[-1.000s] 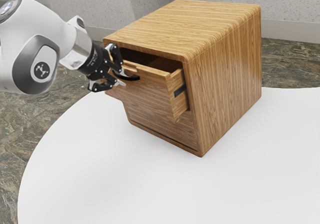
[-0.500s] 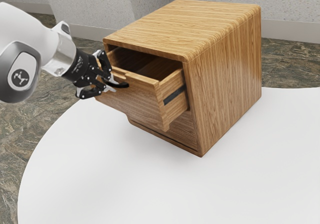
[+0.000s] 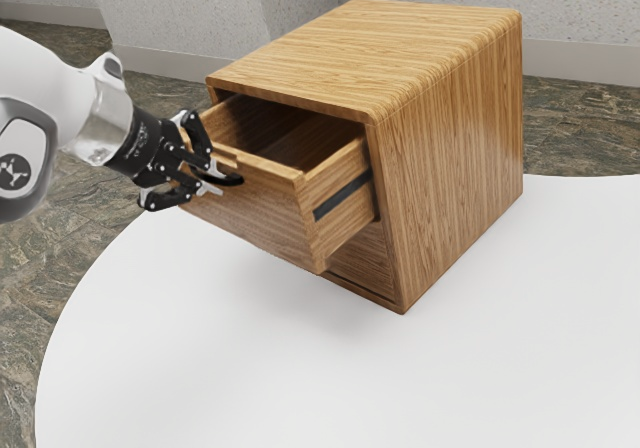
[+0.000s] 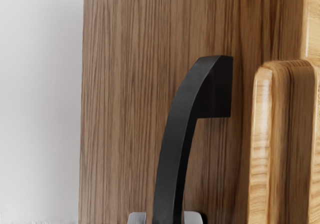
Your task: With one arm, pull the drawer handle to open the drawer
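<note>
1. Drawer (image 3: 290,183), in the exterior view, sticks partway out of the wood cabinet (image 3: 450,118) toward the exterior view's left. Its top is open, so you can see inside.
2. The black handle (image 3: 230,178) on the drawer's front is mostly hidden behind the end effector (image 3: 208,168). Just one dark end peeks out.
3. The end effector is pinching the handle, with a finger on each side.
4. The white arm (image 3: 50,118) is cut off by the picture's edge.
5. The cabinet sits on a round white tabletop (image 3: 300,368). The drawer's front is near the tabletop's curved edge, close to the speckled floor (image 3: 40,238). There is lots of bare tabletop in front of the cabinet, and a gap under the drawer.
6. In the wrist view, the handle is a curved black bar standing out from the drawer's wood front. One end joins the wood. The other end is cut off.
7. Small grey fingertips (image 4: 136,218) press the handle from both sides. They are mostly cut off.
8. A paler wood strip (image 4: 285,144) with a round edge sits beside the handle. I cannot tell what part it is.
9. White tabletop shows past the drawer's far edge.
</note>
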You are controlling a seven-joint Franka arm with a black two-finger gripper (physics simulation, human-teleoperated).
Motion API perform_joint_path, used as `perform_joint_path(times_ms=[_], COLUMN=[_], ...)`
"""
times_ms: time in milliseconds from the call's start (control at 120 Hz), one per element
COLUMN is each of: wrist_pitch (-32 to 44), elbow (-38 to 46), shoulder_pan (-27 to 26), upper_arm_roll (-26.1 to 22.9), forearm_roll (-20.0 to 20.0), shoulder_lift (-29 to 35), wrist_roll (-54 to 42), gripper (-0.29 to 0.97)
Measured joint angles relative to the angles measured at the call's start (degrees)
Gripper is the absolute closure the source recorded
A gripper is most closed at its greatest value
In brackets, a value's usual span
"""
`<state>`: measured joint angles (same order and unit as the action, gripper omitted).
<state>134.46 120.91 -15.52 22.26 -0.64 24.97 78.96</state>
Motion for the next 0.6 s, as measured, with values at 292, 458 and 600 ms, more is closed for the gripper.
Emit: perform_joint_path(times_ms=[292, 458, 600], wrist_pitch=[-0.02, -0.06, -0.11], elbow=[3.50, 5.10, 6.61], shoulder_pan=[-0.09, -0.02, 0.19], upper_arm_roll=[0.81, 1.07, 1.19], forearm_roll=[1.41, 1.86, 2.65], shoulder_lift=[4.16, 6.26, 8.47], wrist_roll=[0.08, 0.15, 0.23], gripper=[0.74, 0.74, 0.74])
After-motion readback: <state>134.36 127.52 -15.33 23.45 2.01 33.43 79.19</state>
